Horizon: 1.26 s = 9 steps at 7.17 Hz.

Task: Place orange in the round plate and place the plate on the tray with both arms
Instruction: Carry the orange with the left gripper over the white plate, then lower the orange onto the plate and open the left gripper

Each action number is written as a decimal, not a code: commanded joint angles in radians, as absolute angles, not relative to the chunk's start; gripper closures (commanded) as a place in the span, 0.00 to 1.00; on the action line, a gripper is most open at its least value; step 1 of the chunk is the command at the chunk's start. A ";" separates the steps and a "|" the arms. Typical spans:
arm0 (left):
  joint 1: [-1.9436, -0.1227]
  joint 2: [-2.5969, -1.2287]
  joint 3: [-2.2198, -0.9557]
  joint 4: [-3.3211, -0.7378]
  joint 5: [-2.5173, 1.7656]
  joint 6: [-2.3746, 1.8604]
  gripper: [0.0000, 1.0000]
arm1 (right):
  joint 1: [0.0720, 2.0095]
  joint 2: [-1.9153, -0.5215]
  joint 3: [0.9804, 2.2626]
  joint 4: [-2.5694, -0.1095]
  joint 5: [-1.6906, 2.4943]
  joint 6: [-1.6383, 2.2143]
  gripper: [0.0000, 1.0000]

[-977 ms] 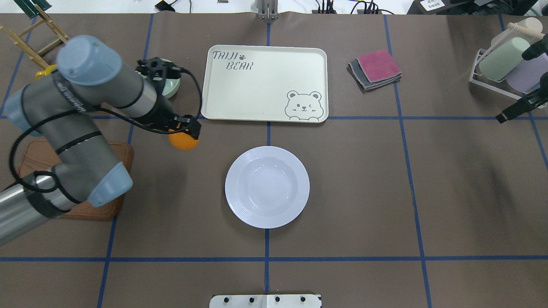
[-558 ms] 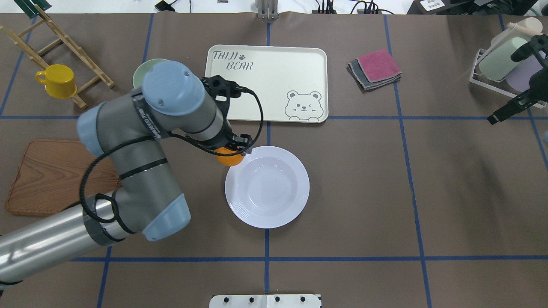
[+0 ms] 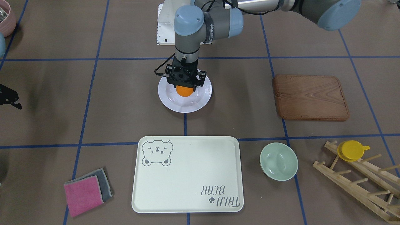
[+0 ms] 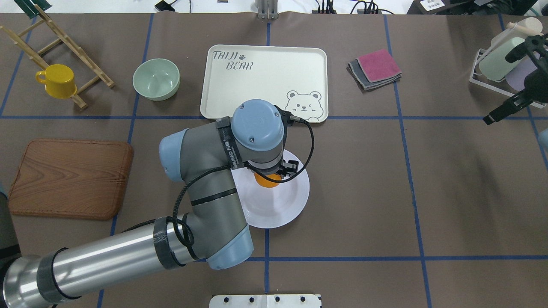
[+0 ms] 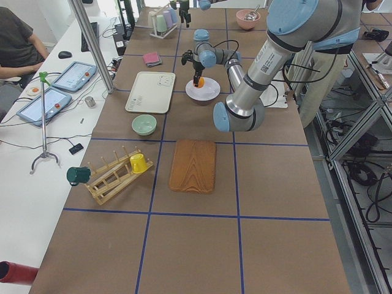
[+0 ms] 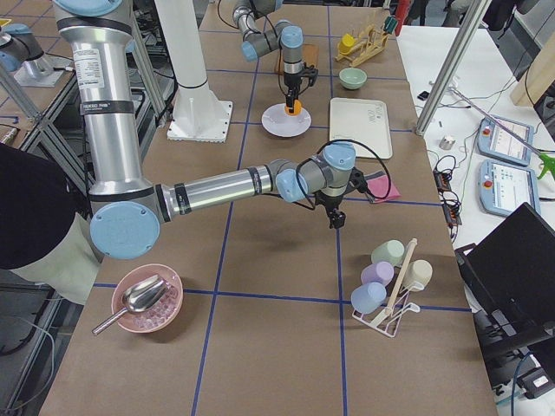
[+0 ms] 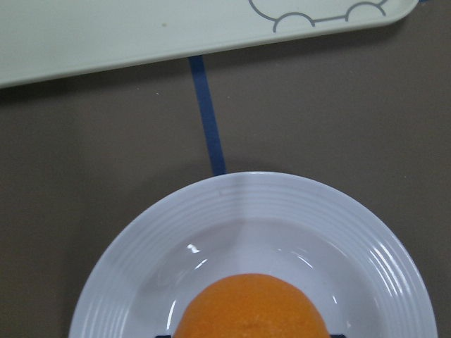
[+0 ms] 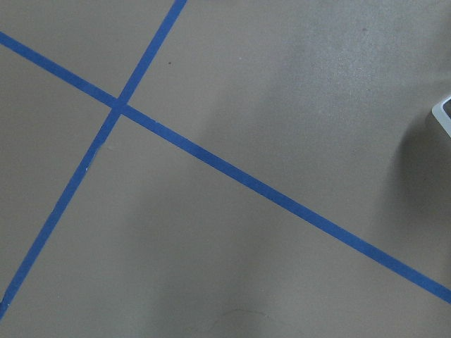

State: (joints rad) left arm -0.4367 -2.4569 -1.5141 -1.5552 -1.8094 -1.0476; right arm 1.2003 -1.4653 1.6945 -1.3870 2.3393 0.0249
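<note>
The orange [image 4: 266, 180] is held in my left gripper [image 3: 185, 85], which is shut on it from above. It hangs over the sunken centre of the white round plate [image 4: 286, 206]; I cannot tell whether it touches the plate. In the left wrist view the orange [image 7: 250, 310] fills the bottom edge, with the plate [image 7: 246, 211] under it. The cream tray [image 4: 263, 83] lies just beyond the plate, with nothing on it. My right gripper [image 4: 493, 118] hovers at the far right over bare table; its jaws are too dark and small to read.
A pale-green bowl [image 4: 156, 79] sits left of the tray. Further left are a yellow cup [image 4: 58, 80] on a wooden rack and a brown wooden board [image 4: 70, 177]. Folded cloths [image 4: 376, 68] and a cup rack [image 4: 505, 64] lie to the right.
My left arm has swung right with the orange, from left of the plate to over its centre. The right gripper has drifted slightly left.
</note>
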 commanded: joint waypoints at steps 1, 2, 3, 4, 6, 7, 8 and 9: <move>-0.422 -2.462 -1.479 -1.551 -1.793 -1.051 1.00 | 1.200 -1.465 1.694 -1.387 2.339 0.025 0.00; -0.405 -2.448 -1.477 -1.551 -1.792 -1.051 1.00 | 1.200 -1.465 1.692 -1.388 2.339 0.025 0.00; -0.396 -2.444 -1.477 -1.552 -1.793 -1.051 1.00 | 1.200 -1.465 1.687 -1.388 2.338 0.025 0.00; -0.396 -2.447 -1.476 -1.554 -1.796 -1.051 0.89 | 1.200 -1.465 1.689 -1.388 2.339 0.025 0.00; -0.396 -2.445 -1.476 -1.554 -1.795 -1.049 0.28 | 1.198 -1.465 1.687 -1.388 2.339 0.025 0.00; -0.396 -2.445 -1.477 -1.552 -1.795 -1.049 0.01 | 1.195 -1.465 1.687 -1.388 2.339 0.026 0.00; -0.397 -2.445 -1.485 -1.552 -1.795 -1.051 0.01 | 1.189 -1.463 1.687 -1.388 2.339 0.026 0.00; -0.399 -2.444 -1.491 -1.552 -1.793 -1.051 0.01 | 1.180 -1.462 1.689 -1.388 2.338 0.044 0.00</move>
State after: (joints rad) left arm -0.3970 -2.4449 -1.4833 -1.5526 -1.7945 -1.0502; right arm 1.1894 -1.4635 1.6876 -1.3883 2.3391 0.0300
